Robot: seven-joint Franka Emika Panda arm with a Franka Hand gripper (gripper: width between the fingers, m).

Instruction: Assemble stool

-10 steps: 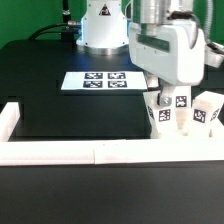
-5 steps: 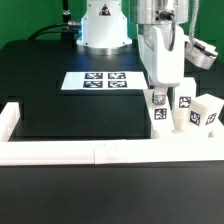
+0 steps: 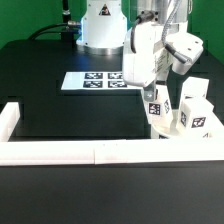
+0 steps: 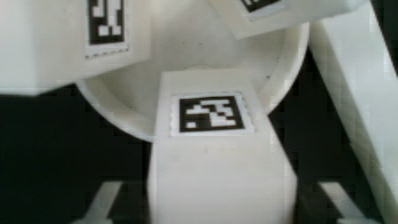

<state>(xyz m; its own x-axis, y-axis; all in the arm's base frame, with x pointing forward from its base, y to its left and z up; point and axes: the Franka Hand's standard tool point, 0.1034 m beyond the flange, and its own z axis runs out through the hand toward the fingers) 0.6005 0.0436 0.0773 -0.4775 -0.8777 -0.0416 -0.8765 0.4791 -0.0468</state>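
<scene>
A white leg block (image 4: 214,150) with a square tag lies straight between my fingers, with a finger pad against each side of it. My gripper (image 4: 217,205) is closed on it. Behind it curves the rim of the round white seat (image 4: 111,105), and two more tagged leg blocks (image 4: 98,40) (image 4: 285,10) lie beyond. In the exterior view my gripper (image 3: 152,94) hangs over a leaning leg block (image 3: 157,110) at that view's right. Another leg block (image 3: 193,108) stands beside it. The seat (image 3: 172,131) is mostly hidden behind them.
The long white border rail (image 3: 100,152) runs along the front and turns up at the exterior view's left (image 3: 8,118). The marker board (image 3: 92,80) lies on the black table behind. The robot's white base (image 3: 100,25) stands at the back.
The gripper has turned, its body swinging toward the exterior view's left. The leg block under it now leans, and the other blocks have shifted slightly.
</scene>
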